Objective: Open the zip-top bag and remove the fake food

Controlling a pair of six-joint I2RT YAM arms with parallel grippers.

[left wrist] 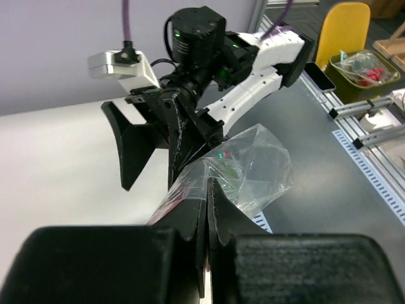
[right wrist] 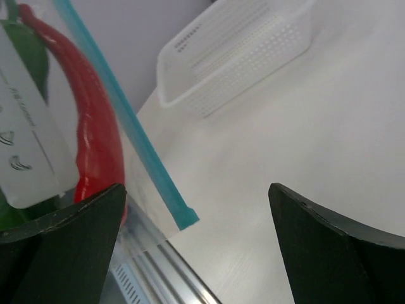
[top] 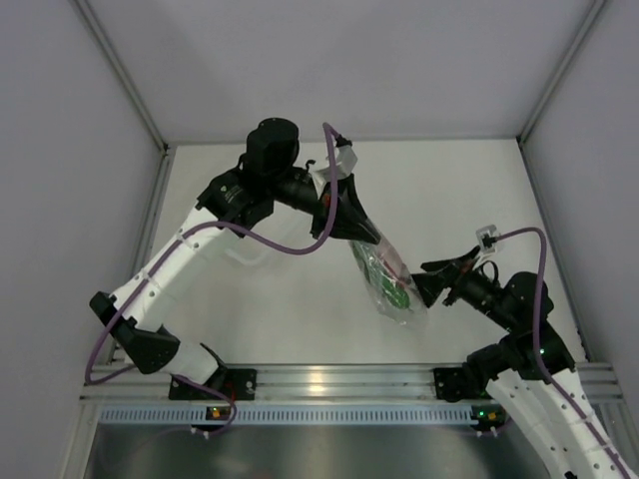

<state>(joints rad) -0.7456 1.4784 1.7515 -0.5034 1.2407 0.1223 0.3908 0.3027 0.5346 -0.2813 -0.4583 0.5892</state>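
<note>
Our left gripper (left wrist: 207,187) pinches the clear crinkly plastic bag (left wrist: 259,164). The right gripper (right wrist: 196,190) has spread jaws. Only its view shows us the blue zip strip (right wrist: 130,120).

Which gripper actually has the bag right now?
The left gripper: its jaws are shut on the far end of the bag. The right gripper stands wide open at the near end, not closed on it.

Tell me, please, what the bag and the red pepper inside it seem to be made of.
Bag: thin clear plastic film, glossy and crinkled, with a teal zip strip. Red pepper: probably moulded plastic, smooth and shiny, given its highlights.
</note>
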